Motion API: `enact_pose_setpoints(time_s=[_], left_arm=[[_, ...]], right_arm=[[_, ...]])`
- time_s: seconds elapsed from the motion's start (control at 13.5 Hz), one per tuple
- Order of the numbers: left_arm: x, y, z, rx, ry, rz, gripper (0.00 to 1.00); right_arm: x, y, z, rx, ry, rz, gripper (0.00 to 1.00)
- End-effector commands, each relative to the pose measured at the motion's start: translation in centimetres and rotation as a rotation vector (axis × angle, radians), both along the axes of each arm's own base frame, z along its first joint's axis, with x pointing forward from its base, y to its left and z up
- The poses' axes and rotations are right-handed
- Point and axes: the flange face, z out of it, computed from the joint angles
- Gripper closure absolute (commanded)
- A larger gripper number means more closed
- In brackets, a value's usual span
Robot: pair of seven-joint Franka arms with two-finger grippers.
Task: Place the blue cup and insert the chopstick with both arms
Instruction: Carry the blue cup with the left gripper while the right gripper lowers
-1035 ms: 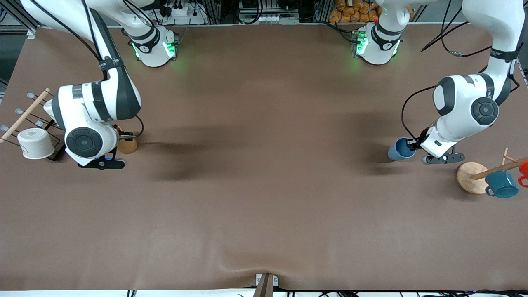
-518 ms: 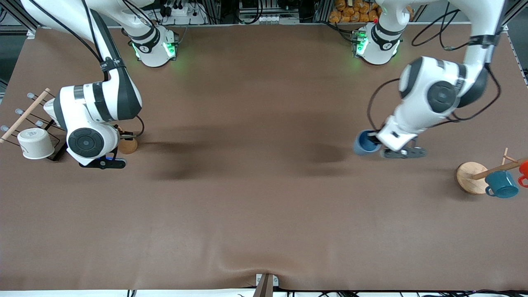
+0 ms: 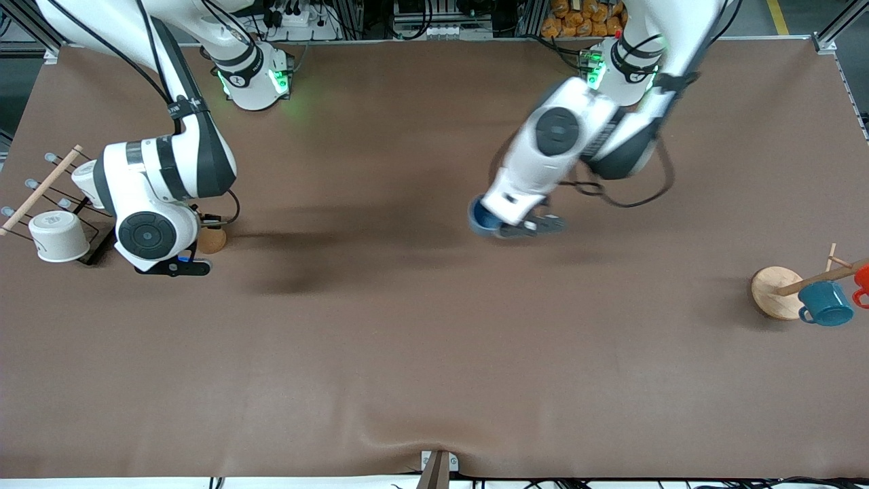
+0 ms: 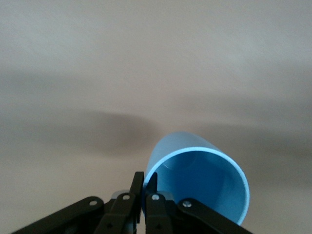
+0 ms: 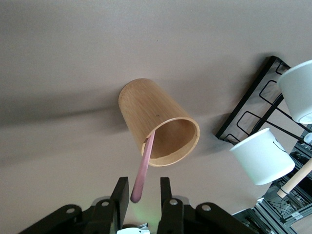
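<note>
One blue cup rim pinched by left hand.

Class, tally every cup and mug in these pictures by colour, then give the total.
Plain medium-blue tumbler: 1
Brown cylinder cup: 1
White tapered cups: 2
Dark teal handled mug: 1
Red mug, partly cut off: 1
Total: 6

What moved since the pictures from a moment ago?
The left pincer, shut on the rim of the blue cup, carried it from the left arm's end toward the table's middle. The right pincer stayed over the brown cup, its fingers closing in on the chopstick. The racks and mugs stayed put.
</note>
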Motion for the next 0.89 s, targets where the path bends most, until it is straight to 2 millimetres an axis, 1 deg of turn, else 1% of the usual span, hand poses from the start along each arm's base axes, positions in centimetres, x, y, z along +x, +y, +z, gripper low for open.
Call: enact_pose_setpoints(time_s=[0.0, 0.07, 0.15, 0.22, 0.37, 0.44, 0.52, 0.59, 0.67, 0.74, 0.81], left_arm=[[-1.5, -6.2, -1.9, 0.002, 0.008, 0.046, 1.00], [-2.4, -7.8, -2.5, 0.003, -0.013, 0.060, 1.00], [-3.6, -9.3, -3.7, 0.006, -0.023, 0.073, 1.00], [-4.5, -10.3, -4.7, 0.007, -0.025, 0.080, 1.00], [-4.8, -10.6, -6.3, 0.024, -0.024, 0.101, 1.00], [-5.0, -10.7, -6.6, 0.030, -0.024, 0.103, 1.00], [-5.1, -10.8, -6.7, 0.031, -0.024, 0.099, 1.00], [-5.1, -10.8, -6.7, 0.032, -0.024, 0.103, 0.91], [-5.1, -10.7, -6.9, 0.035, -0.022, 0.106, 0.74], [-5.1, -10.7, -6.9, 0.035, -0.023, 0.105, 0.53], [-5.0, -10.7, -6.8, 0.034, -0.023, 0.109, 0.26]], right_arm=[[-0.5, 0.3, 0.5, -0.019, -0.024, -0.015, 0.72], [-0.4, 0.3, 0.4, -0.021, -0.026, -0.017, 0.72], [-0.5, 0.6, 0.4, -0.021, -0.026, -0.014, 0.72], [-0.5, 0.6, 0.4, -0.021, -0.026, -0.014, 0.74], [-0.5, 0.6, 0.4, -0.021, -0.026, -0.012, 0.77], [-0.4, 0.7, 0.5, -0.019, -0.029, -0.013, 0.78], [-0.4, 0.7, 0.5, -0.019, -0.029, -0.013, 0.80], [-0.4, 0.7, 0.5, -0.019, -0.029, -0.013, 0.82], [-0.4, 0.7, 0.5, -0.019, -0.029, -0.013, 0.82], [-0.4, 0.7, 0.5, -0.019, -0.029, -0.013, 0.83], [-0.5, 0.8, 0.4, -0.010, -0.027, -0.019, 0.84]])
